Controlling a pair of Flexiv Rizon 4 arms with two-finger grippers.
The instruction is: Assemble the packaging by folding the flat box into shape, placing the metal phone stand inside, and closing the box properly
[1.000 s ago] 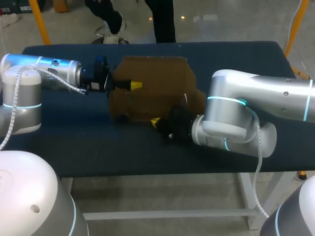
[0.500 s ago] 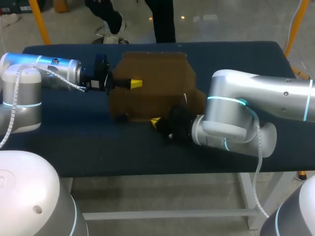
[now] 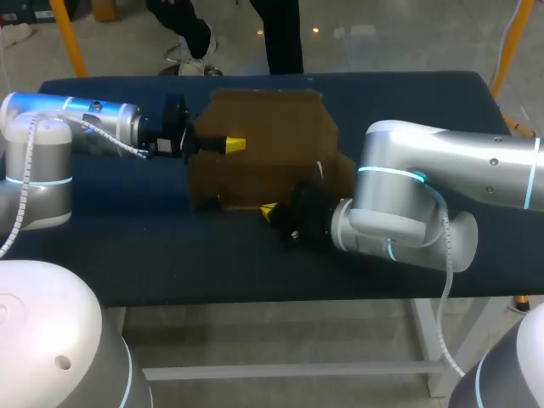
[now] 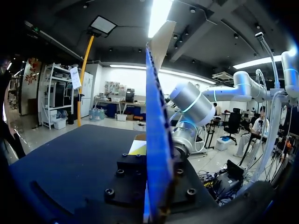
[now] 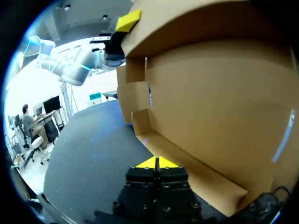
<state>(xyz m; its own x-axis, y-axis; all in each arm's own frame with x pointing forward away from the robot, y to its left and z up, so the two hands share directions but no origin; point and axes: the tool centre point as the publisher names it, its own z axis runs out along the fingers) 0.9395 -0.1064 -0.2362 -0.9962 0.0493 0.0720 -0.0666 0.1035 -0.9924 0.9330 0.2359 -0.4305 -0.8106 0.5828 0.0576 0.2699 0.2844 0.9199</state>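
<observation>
1. Since 1.0 s ago the left gripper [image 3: 231, 145] sits slightly nearer the table's far edge, and the cardboard box [image 3: 272, 140] stands a little taller; over the last 0.5 s nothing shifts.
2. That brown box is partly folded and stands in the middle of the dark blue table [image 3: 153, 255], between the 2 arms, with its panels raised.
3. Coming in level from the left, the left gripper has its jaws clamped on the box's left upright panel. 1 yellow tip shows against the panel's face in the head view. In the left wrist view the panel runs edge-on straight through the gripper's middle.
4. Low at the box's near bottom edge lies the right gripper [image 5: 156, 163], its 2 yellow tips pressed together with nothing between them. The box's lower flap lies just ahead of the tips; whether it touches them I cannot tell.
</observation>
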